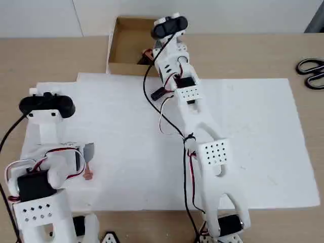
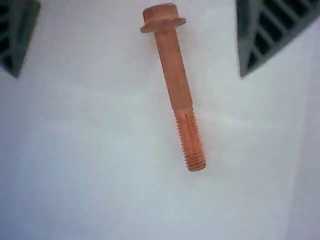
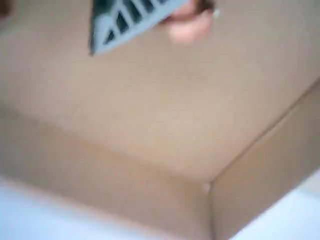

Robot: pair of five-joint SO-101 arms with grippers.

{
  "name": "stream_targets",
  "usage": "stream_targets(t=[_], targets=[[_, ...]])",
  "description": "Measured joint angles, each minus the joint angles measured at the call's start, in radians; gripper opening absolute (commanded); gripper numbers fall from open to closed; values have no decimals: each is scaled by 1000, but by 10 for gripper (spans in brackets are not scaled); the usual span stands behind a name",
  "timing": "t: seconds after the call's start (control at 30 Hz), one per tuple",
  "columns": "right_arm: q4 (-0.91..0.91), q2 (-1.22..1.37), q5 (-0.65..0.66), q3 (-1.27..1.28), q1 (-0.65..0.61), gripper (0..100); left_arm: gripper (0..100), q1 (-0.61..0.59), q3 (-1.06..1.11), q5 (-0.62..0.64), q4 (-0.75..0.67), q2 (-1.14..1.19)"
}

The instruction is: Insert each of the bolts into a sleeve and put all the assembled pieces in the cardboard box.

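Left claw [image 2: 128, 76] gapes wide astride the bolt [image 2: 175, 90], which lies near the foam's [image 1: 243, 126] left edge; best to close squarely on the smooth shank. Right claw [image 1: 147, 55] hangs in the box [image 1: 112, 43]; I cannot tell its grip.

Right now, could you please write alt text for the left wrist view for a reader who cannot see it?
A copper-coloured flange bolt lies flat on the white foam sheet, with no sleeve on it. The left gripper is open, its two dark fingers apart on either side of the bolt's head.
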Motion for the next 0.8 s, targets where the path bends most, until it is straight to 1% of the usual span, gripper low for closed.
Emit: stream_targets(t=[0.1, 0.23, 0.43, 0.57, 0.67, 0.8], targets=[[100, 0, 0, -100, 6, 146, 261, 0, 0, 0, 0, 0], [281, 0, 0, -293, 6, 145, 261, 0, 0, 0, 0, 0], [663, -2, 0, -608, 6, 144, 261, 0, 0, 0, 0, 0], [899, -2, 0, -647, -9, 144, 261, 0, 0, 0, 0, 0], [1025, -2, -8, -649, -25, 144, 261, 0, 0, 0, 0, 0], [1138, -2, -100, -651, -46, 144, 261, 0, 0, 6, 0, 0]])
